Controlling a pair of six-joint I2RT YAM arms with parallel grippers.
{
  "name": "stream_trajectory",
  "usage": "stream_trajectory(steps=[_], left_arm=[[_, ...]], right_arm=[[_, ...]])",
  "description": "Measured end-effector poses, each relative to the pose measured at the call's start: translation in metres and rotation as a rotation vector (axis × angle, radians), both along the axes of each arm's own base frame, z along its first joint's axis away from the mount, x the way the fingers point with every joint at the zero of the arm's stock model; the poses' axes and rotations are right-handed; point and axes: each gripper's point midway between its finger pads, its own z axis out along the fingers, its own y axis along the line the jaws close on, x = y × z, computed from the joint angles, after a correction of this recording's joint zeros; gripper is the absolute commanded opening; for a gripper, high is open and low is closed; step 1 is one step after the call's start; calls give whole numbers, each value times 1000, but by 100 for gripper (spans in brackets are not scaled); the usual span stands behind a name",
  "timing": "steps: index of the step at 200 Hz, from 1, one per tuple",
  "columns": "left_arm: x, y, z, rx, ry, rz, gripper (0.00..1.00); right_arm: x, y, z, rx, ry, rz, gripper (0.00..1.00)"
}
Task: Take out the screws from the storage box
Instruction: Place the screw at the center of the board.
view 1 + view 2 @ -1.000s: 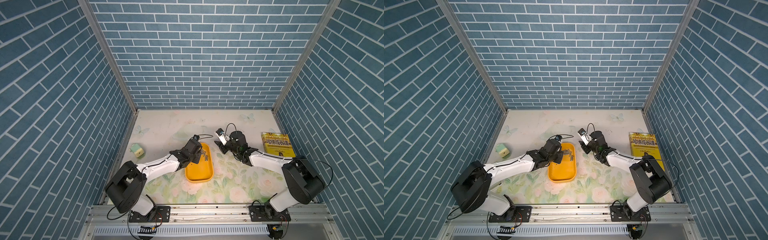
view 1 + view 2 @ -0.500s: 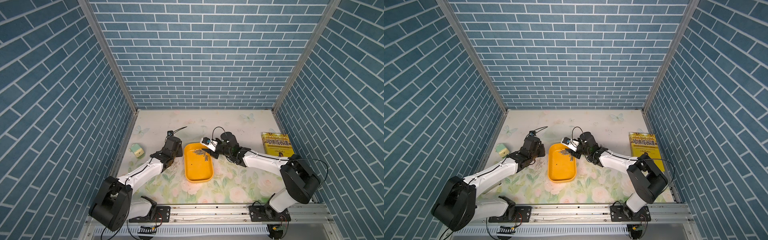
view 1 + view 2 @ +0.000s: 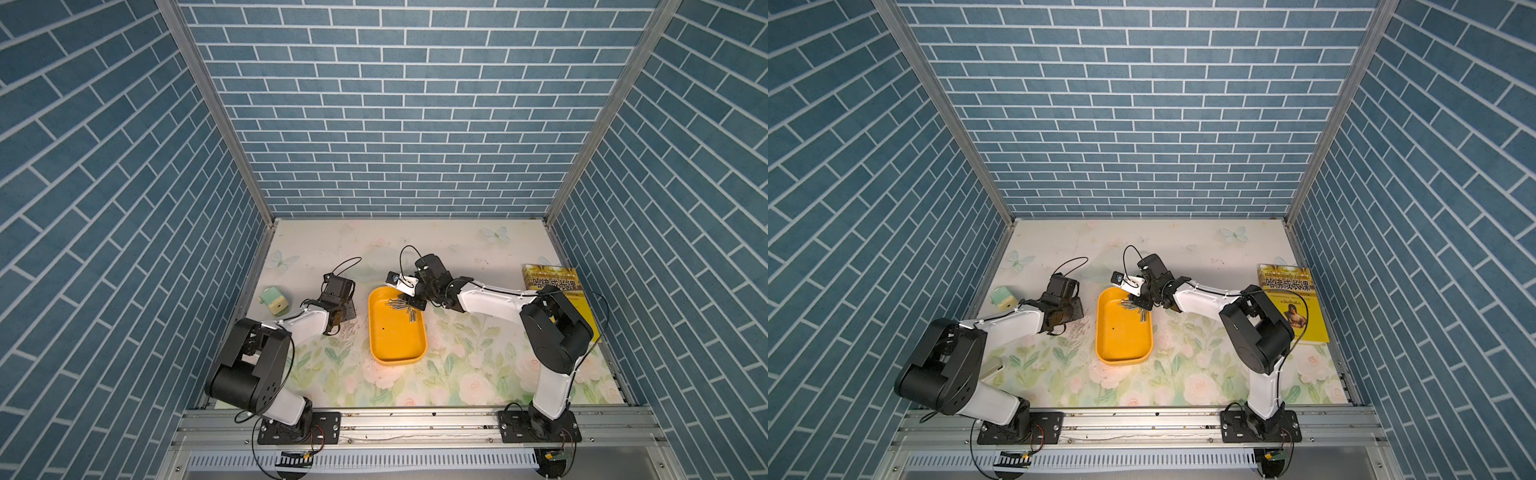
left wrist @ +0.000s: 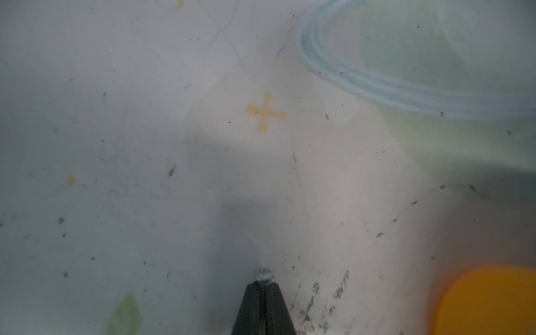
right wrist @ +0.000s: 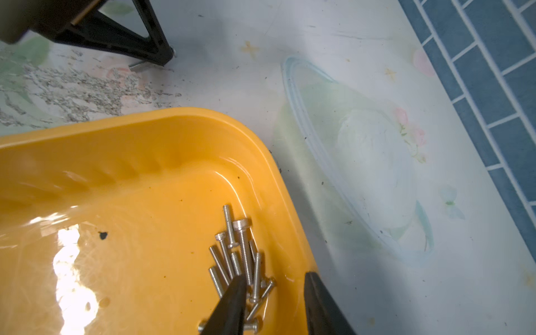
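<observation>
Two arms reach in from the front edge of one desk [image 3: 415, 241], which is covered by a floral mat. The storage box [image 3: 395, 340], a shallow yellow-orange tray, lies near the middle of the desk with its long sides running front to back, so each arm can reach it from its own side. A yellow book [image 3: 557, 286] lies at the right edge and a mint-green pencil sharpener [image 3: 274, 300] near the left edge. Both are well apart from the box and play no part in this step.

The right pincer [image 5: 274, 278] hovers above the far right corner of the box, jaws partly open, nothing gripped. One finger [image 5: 229, 304] stands over the pile. The other stands at the box wall, and it cannot be told whether it is inside or outside the rim. This stance brackets the pile for a pick.

The left pincer [image 4: 262, 285] is fully closed on a single screw [image 4: 262, 274], with the head protruding past the tips. It hangs low over bare mat just beside the left long side of the box, which is judged to be the set-down position.

The screws [image 5: 240, 255], about ten visible, lie bunched in that far right corner of the box, mostly parallel and overlapping. The overlap makes isolating one difficult, and a neighbour may be dragged along.
</observation>
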Motion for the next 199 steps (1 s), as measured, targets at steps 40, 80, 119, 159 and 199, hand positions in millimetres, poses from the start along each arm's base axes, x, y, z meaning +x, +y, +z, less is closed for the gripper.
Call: stream_trajectory(steps=[40,80,119,159,199], left_arm=[[3,1,-2,1,7,10,0],[7,1,-4,3,15,12,3],[8,2,-4,3,13,17,23],[8,2,-4,4,12,20,31],[8,3,0,2,5,19,45]], right_arm=[[5,2,-16,-59,28,2,33],[-1,1,-24,-91,47,16,31],[-9,0,-29,-123,61,23,31],[-11,5,-29,-155,56,22,31],[-8,9,-38,-193,69,18,31]])
